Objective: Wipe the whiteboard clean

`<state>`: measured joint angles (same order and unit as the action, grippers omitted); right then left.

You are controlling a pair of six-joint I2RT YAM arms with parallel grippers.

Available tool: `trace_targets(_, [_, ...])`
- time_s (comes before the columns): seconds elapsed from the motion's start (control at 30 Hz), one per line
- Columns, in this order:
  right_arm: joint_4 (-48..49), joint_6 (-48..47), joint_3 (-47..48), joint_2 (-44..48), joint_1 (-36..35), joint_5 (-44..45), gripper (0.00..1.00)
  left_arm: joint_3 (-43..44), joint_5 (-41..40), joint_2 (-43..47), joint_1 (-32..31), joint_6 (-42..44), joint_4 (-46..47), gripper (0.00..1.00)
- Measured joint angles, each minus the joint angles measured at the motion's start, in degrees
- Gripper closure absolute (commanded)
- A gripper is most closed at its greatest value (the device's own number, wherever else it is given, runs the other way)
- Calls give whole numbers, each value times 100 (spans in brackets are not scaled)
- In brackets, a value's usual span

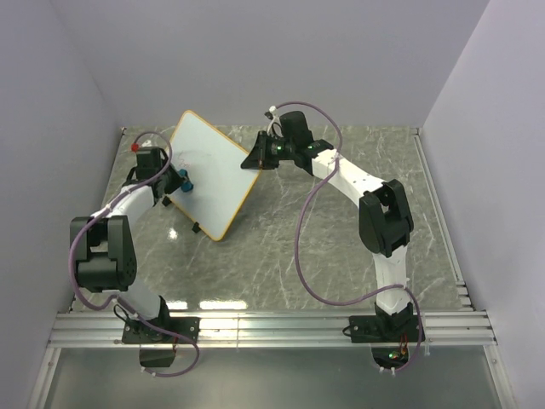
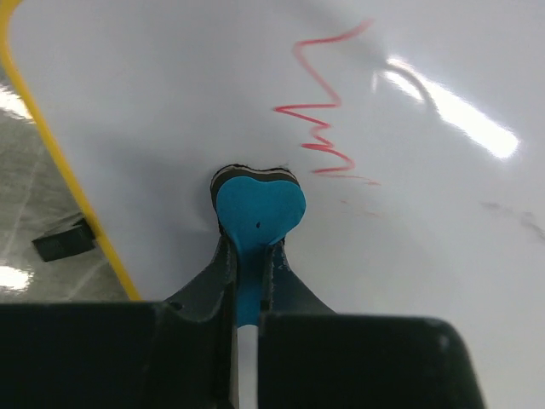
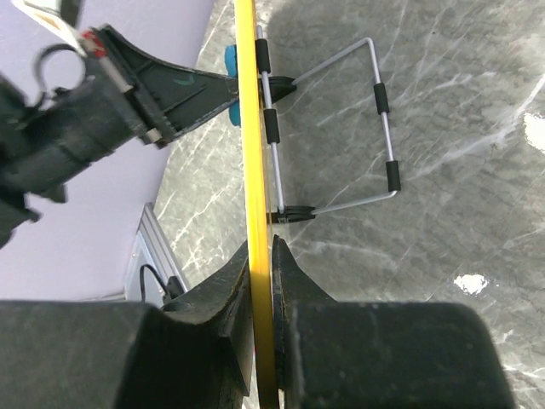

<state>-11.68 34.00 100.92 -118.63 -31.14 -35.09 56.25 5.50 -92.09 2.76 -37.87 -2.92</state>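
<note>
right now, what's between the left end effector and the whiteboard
The blue eraser, gripped by the left end effector, its pad against the whiteboard; the left wrist view shows it.

The whiteboard stands tilted on the table, at 10 o'clock from the table's middle. The left tool is at its 9 o'clock side, pressing the eraser against its face, with the scribble at the eraser's 1 o'clock. The right tool clamps its 3 o'clock corner. The stand is behind it.

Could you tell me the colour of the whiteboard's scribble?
The scribble is red, best in left wrist view.
</note>
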Motion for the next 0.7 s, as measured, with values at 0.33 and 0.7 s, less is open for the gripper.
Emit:
trace_targets(0.33, [7,-7,-2,11,0,-15,100,1753,306,-393,-649,74,-409,100])
trace_targets(0.7, [-48,-42,-76,94,26,15,100,1071,175,-839,358,127,-181,100])
